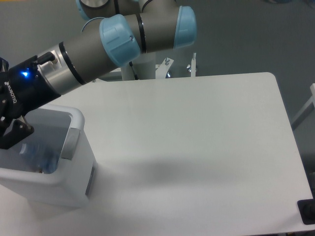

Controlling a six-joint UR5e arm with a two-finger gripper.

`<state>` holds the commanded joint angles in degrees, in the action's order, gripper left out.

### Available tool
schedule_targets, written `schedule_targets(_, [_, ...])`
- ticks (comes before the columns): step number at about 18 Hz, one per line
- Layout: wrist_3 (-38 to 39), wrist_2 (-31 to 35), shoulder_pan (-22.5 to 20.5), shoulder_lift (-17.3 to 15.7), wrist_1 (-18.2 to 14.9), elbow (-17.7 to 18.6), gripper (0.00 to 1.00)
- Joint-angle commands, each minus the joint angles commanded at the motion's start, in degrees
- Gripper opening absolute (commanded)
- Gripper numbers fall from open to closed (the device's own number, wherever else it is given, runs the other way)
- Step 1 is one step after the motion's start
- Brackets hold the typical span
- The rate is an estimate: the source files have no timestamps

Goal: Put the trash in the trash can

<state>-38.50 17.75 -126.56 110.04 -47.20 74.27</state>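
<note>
On the white table (197,128), the trash can (74,177) stands at the left edge. Inside it a blurred bottle (42,155) lies just below the gripper (10,132), apart from its fingers. Whether the fingers are spread cannot be told.

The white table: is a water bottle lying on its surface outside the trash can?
No. The table shows no bottle outside the trash can; only a blurred bluish shape sits inside it.

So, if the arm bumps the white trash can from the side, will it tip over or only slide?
The trash can looks like thin plastic and holds only small things, so it is probably light and would move easily. It is boxy with a wide flat base on the smooth table, so sliding seems likelier than tipping. A push high at the rim, near the gripper, could tilt it more.
</note>
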Motion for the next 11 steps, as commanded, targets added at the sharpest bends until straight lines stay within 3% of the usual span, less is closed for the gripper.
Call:
schedule_targets(5, [-0.44,0.18,-5.88,0.00,0.00,1.58,1.00])
schedule_targets(11, [-2.89,0.61,-15.81,0.53,0.18,4.04,1.00])
